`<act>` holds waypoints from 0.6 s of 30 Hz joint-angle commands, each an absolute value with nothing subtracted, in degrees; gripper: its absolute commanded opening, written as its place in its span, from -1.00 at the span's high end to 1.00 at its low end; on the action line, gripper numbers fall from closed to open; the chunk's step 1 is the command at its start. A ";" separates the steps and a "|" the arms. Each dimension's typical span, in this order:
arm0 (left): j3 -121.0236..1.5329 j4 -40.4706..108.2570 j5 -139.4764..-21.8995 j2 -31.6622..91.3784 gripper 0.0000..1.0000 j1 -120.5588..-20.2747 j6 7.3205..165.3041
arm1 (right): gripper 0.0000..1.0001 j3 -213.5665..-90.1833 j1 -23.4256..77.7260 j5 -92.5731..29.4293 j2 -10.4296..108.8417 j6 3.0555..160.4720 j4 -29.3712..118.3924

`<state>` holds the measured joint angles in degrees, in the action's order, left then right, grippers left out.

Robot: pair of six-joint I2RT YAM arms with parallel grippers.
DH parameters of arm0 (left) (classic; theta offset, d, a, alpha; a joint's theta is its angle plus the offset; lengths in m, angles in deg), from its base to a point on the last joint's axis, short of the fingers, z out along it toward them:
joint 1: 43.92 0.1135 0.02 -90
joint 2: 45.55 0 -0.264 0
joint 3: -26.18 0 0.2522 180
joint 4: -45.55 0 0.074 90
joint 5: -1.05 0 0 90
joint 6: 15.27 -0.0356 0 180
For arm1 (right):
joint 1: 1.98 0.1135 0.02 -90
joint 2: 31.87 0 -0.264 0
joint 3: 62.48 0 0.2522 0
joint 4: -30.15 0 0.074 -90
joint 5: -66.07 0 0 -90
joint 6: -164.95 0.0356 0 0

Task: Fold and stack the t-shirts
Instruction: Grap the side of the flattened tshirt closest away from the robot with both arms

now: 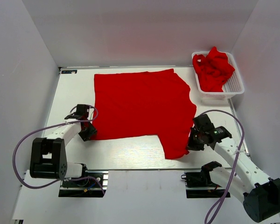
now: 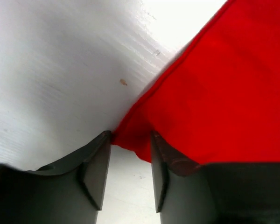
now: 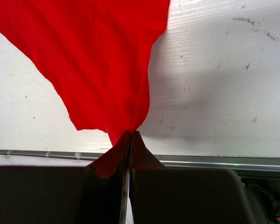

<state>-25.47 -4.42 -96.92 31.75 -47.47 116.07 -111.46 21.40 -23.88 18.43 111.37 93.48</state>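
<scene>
A bright red t-shirt (image 1: 140,105) lies spread flat across the middle of the white table. My left gripper (image 1: 88,133) is at the shirt's near left corner; in the left wrist view its jaws (image 2: 130,163) stand open with the corner of the cloth (image 2: 130,140) at their tips, not clamped. My right gripper (image 1: 192,142) is at the shirt's near right part, shut on a pinch of the red cloth (image 3: 107,60), which rises in a peak to the fingertips (image 3: 130,137). More crumpled red shirts (image 1: 214,67) lie in the basket.
A white mesh basket (image 1: 235,86) stands at the back right corner. Grey walls enclose the table on three sides. The table's near edge rail (image 3: 200,161) runs just below my right gripper. Cables loop from both arms.
</scene>
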 commanded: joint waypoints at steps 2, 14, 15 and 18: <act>-22.48 -3.19 -96.95 32.76 0.11 -47.78 116.56 | 1.00 -114.12 21.49 -21.73 18.40 110.81 94.01; -22.64 -2.83 -92.90 28.92 1.00 -47.78 116.49 | 1.00 -115.08 21.49 -21.91 18.05 109.76 92.17; -24.21 -2.84 -92.38 27.94 1.00 -47.78 116.48 | 1.00 -115.35 21.49 -21.74 18.05 109.67 91.91; -27.29 -3.54 -90.63 26.52 1.00 -47.78 115.17 | 1.00 -116.75 21.49 -21.56 19.35 109.93 88.75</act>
<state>-23.41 -1.90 -93.24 29.10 -47.51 116.29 -113.23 21.40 -22.39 18.54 110.46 92.43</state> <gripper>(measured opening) 0.010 0.008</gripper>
